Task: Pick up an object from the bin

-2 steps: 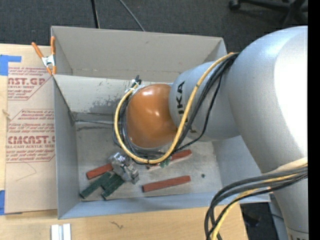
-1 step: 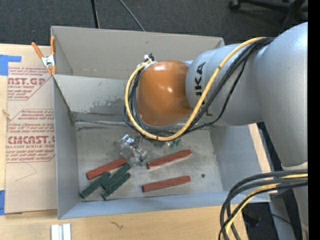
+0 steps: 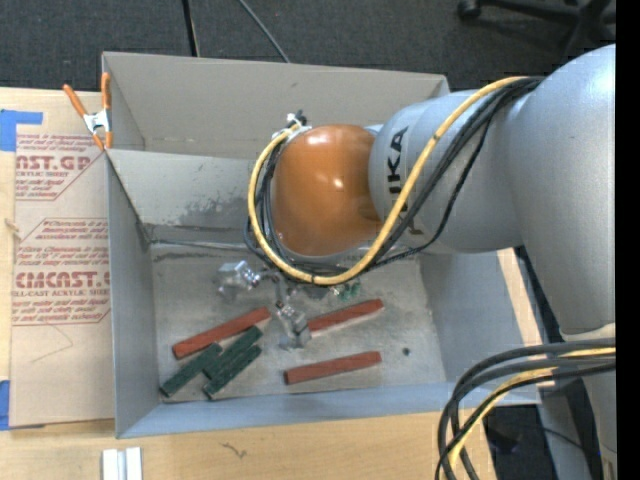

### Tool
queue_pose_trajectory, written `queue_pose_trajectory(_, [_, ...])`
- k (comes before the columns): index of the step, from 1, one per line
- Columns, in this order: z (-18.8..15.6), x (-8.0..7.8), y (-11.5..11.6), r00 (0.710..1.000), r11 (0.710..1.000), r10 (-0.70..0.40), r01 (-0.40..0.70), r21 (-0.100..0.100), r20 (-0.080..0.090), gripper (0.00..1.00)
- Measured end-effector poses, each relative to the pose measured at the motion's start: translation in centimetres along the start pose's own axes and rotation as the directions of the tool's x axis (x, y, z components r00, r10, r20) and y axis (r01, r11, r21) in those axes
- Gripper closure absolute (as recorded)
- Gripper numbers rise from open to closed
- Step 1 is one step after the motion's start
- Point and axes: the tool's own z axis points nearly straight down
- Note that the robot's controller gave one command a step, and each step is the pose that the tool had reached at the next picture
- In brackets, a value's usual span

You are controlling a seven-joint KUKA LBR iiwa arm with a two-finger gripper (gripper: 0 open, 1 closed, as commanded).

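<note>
My gripper (image 3: 292,324) hangs below the orange wrist cover, low over the middle of the bin floor. Its tip sits in the gap between two red-brown flat sticks: one (image 3: 222,332) runs off to the lower left, the other (image 3: 345,315) to the right. It seems to touch neither, though contact is hard to judge. Two dark green sticks (image 3: 218,361) lie side by side just left of and below the tip. A third red-brown stick (image 3: 332,368) lies nearer the front wall. A small silvery metal piece (image 3: 237,276) shows to the upper left; I cannot tell whether it belongs to the gripper.
The arm and its orange cover hide the back and right middle of the bin. The sticks lie spread along the front half of the floor. The bin's sloped left wall and front wall stand close to the green sticks.
</note>
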Motion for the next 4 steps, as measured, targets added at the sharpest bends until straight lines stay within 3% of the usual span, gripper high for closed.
queue_pose_trajectory(1, [5.1, 2.2, 1.2, 0.951, 0.951, -0.308, 0.308, -0.001, 0.0, 0.0])
queue_pose_trajectory(2, [4.9, 2.0, 1.1, 0.952, 0.952, -0.306, 0.306, 0.005, 0.008, 1.0])
queue_pose_trajectory(3, [-14.4, 0.4, -0.6, 0.952, 0.952, -0.305, 0.305, 0.007, 0.007, 1.0])
queue_pose_trajectory(4, [-13.9, 0.5, -0.5, 0.952, 0.952, -0.306, 0.306, 0.0, 0.001, 1.0])
